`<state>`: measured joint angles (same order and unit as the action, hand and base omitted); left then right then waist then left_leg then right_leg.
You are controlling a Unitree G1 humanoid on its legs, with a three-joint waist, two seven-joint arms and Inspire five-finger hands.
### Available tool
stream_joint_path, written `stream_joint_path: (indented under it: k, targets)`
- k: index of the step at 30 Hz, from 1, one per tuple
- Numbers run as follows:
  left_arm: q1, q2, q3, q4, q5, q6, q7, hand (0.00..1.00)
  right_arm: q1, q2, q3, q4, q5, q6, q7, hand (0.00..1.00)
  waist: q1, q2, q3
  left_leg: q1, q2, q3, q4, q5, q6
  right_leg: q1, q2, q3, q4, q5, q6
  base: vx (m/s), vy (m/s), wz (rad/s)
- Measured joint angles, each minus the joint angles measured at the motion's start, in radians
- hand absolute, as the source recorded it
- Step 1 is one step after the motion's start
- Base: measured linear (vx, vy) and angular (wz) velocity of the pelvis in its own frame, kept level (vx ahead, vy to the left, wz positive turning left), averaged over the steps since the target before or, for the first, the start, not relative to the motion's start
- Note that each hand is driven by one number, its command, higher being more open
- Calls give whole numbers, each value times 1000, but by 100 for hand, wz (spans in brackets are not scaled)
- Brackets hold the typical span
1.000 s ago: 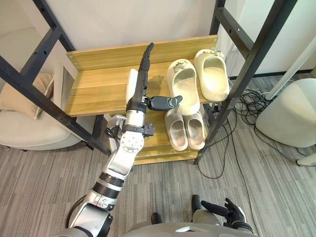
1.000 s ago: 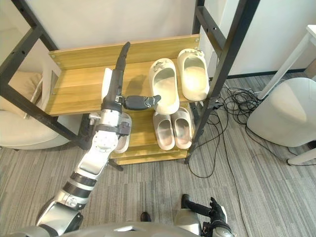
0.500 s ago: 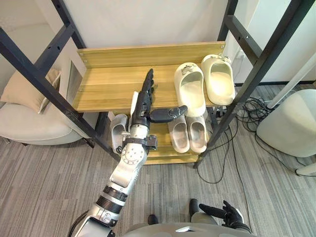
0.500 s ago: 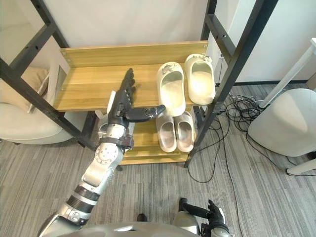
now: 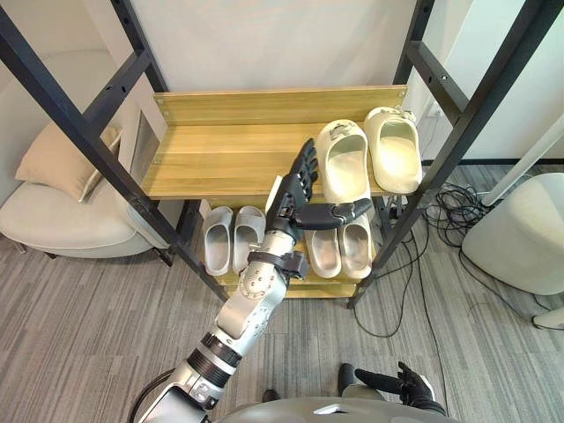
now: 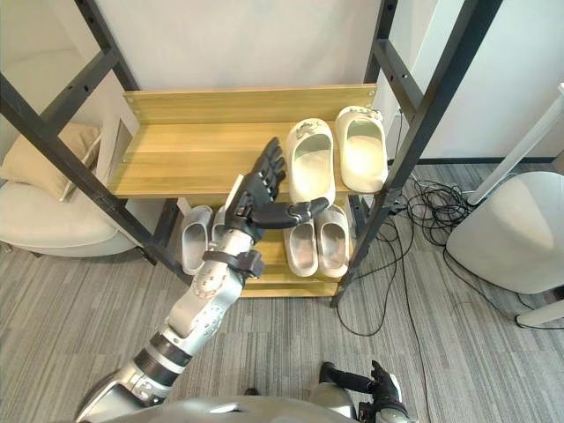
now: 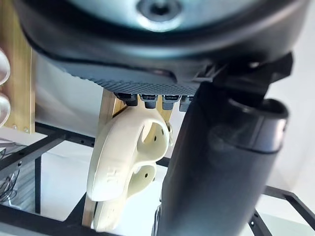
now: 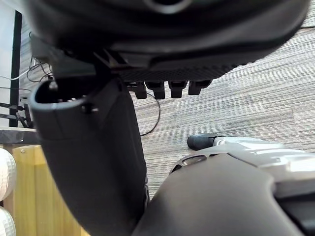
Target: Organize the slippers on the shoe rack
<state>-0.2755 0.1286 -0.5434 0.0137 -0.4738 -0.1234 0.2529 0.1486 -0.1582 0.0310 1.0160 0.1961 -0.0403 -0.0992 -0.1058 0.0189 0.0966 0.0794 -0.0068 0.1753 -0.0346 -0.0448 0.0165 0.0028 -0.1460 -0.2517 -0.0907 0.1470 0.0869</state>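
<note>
Status: right hand (image 5: 404,385) low near the floor (image 5: 88,335), fingers relaxed, idle. Left hand (image 5: 296,187) empty, fingers straight, thumb out, just beside left cream slipper (image 5: 344,160); contact unclear. Grey slippers (image 5: 228,238) sit paired on lower shelf (image 6: 300,284); cream ones on top shelf (image 5: 220,159), right end. Likely step: squaring that slipper with right cream slipper (image 5: 394,150). Push flat-fingered at the heel, away from the front edge. Embossed mark (image 7: 112,172) on its side in left wrist view, illegible.
</note>
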Motion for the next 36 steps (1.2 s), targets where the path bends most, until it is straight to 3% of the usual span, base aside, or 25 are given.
stream_joint_path:
  k: [19,36]
  targets:
    - [-254,-8,28,265,-17,17,38,100,-4,8,-11,-1,0,17,0,100,-12,-7,-2,6,1,19,-8,-5,-10,-6,1,16,-1,2,2,-5,-1,-2]
    - [-272,-9,81,284,52,38,45,100,-6,17,-33,-1,0,18,0,100,-19,-7,-1,5,3,43,-9,-9,-17,-20,6,39,-1,4,5,-2,1,-4]
